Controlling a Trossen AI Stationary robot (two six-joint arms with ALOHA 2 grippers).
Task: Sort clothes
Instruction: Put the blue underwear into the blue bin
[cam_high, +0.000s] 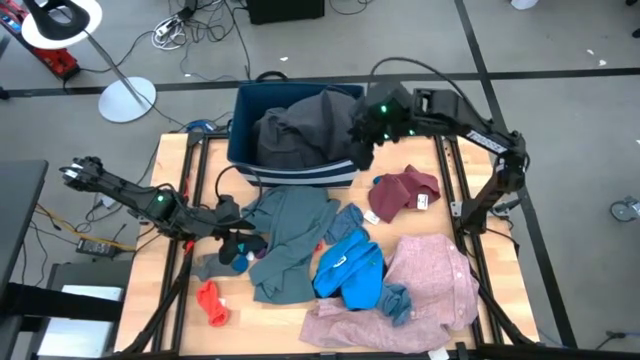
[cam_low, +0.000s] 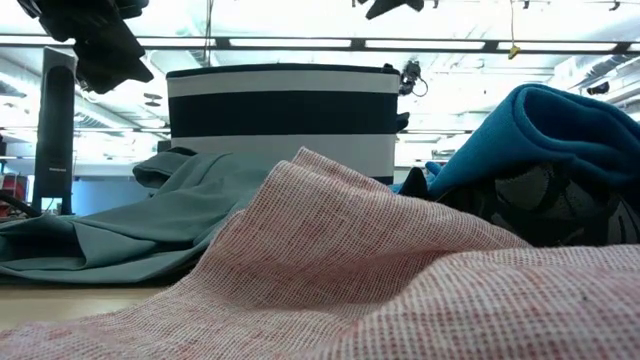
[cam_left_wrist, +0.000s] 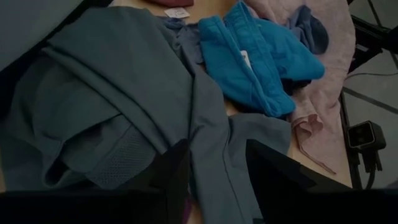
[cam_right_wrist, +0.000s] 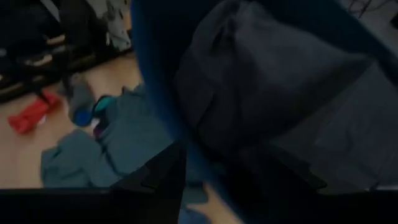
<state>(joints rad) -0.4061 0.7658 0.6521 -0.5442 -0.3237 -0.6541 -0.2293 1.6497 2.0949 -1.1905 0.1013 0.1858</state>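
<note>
A dark grey garment (cam_high: 295, 130) lies heaped in the dark blue striped bin (cam_high: 245, 150) at the table's far edge. My right gripper (cam_right_wrist: 217, 186) hangs open above the bin's right side (cam_high: 362, 145) with nothing between its fingers. On the table lie a teal-grey garment (cam_high: 290, 235), a bright blue piece (cam_high: 350, 270), a large pink shirt (cam_high: 430, 280), a maroon piece (cam_high: 405, 190) and a small red piece (cam_high: 212, 300). My left gripper (cam_left_wrist: 217, 180) stands open over the teal-grey garment's left edge (cam_high: 238, 238), beside small black and blue pieces (cam_high: 240, 255).
Black frame rails (cam_high: 455, 200) run along the table's left and right sides. A small grey-blue piece (cam_high: 395, 300) lies on the pink shirt. Bare wood (cam_high: 180, 310) shows at the near left. In the low view the pink shirt (cam_low: 350, 260) fills the foreground before the bin (cam_low: 280, 110).
</note>
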